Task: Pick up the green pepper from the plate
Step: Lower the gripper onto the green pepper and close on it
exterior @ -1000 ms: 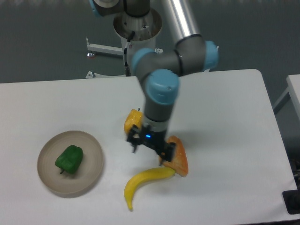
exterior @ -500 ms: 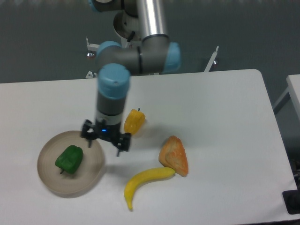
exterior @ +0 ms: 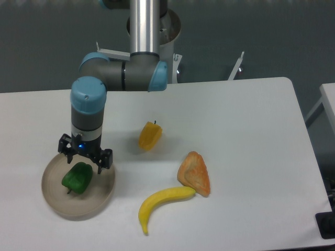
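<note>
A: Since half a second ago the arm has swung further left across the desk (exterior: 246,115). The pincer (exterior: 84,159), which was over the plate's right rim, now hangs above the plate (exterior: 52,196) itself. Nothing else has shifted: the yellow pepper (exterior: 149,136), the banana (exterior: 159,203) and the bread (exterior: 195,174) lie where they were.

B: And the pincer's state?

A: Open and empty, its 2 fingers spread, one at the upper left and one at the lower right.

B: Where is the pepper (exterior: 77,177) relative to it?

A: On the plate, left of centre, stem end towards the camera. In this view the fingers stand at the pepper's upper edge, the pepper showing just below and slightly left of the point between them. I can't tell the height gap from 1 camera.

B: So how should the grasp go?

A: I'd centre the pincer over the pepper's bulk, then come straight down so the fingers straddle its widest part, not the stem. It looks glossy and lumpy, so closing low on the body would guard against slipping, while stopping short of the plate's floor.
</note>
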Motion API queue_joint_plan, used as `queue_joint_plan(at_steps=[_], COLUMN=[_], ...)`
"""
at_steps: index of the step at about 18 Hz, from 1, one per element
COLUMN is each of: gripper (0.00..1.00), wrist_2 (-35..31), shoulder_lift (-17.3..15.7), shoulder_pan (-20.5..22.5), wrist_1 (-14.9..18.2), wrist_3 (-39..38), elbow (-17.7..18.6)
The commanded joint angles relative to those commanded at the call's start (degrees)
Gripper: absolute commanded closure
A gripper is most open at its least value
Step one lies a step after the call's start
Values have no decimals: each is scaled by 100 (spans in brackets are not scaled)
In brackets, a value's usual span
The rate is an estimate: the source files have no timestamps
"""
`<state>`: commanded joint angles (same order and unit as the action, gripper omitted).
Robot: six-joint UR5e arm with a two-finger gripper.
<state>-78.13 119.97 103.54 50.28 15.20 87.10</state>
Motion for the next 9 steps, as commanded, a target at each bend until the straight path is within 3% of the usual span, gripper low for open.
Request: queue_joint_plan(at_steps=[9], gripper=[0], wrist_2=[-18], shoulder_lift=[229], shoulder_pan=[-62], wrist_1=[-9], wrist_3=[62], elbow=[-123])
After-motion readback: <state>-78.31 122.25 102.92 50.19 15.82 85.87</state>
